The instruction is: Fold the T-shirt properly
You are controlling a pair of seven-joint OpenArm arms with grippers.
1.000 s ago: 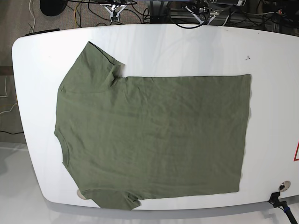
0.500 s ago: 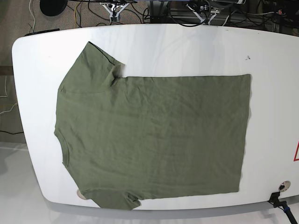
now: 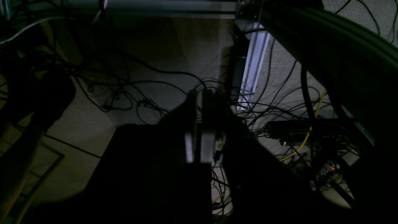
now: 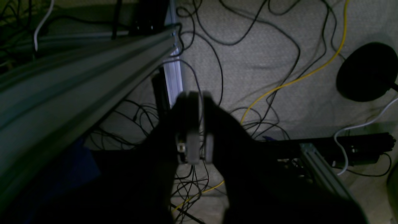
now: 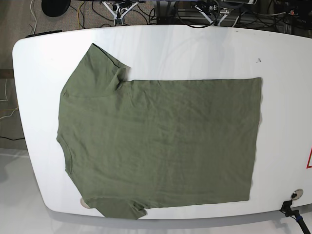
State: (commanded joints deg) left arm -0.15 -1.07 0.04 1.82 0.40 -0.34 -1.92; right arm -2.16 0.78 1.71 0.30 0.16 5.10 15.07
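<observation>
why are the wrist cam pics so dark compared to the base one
Base view: evenly lit, sharp, the T-shirt flat on the bright white table. Left wrist view: dim floor and cables, left gripper a blurred silhouette. Right wrist view: right gripper likewise dark and unfocused.

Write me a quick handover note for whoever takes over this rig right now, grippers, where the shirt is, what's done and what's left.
Left gripper: shut, holding nothing, off the table over the cabled floor.
Right gripper: shut, holding nothing, also over the floor beside an aluminium rail.
T-shirt: spread flat on the white table, collar toward the base view's left, hem toward its right. The near sleeve reaches the table's front edge.
Done: shirt laid out flat, no fold made.
Left: all folding, sleeves and sides in, then hem toward collar. Both arms must first come over the table.
</observation>
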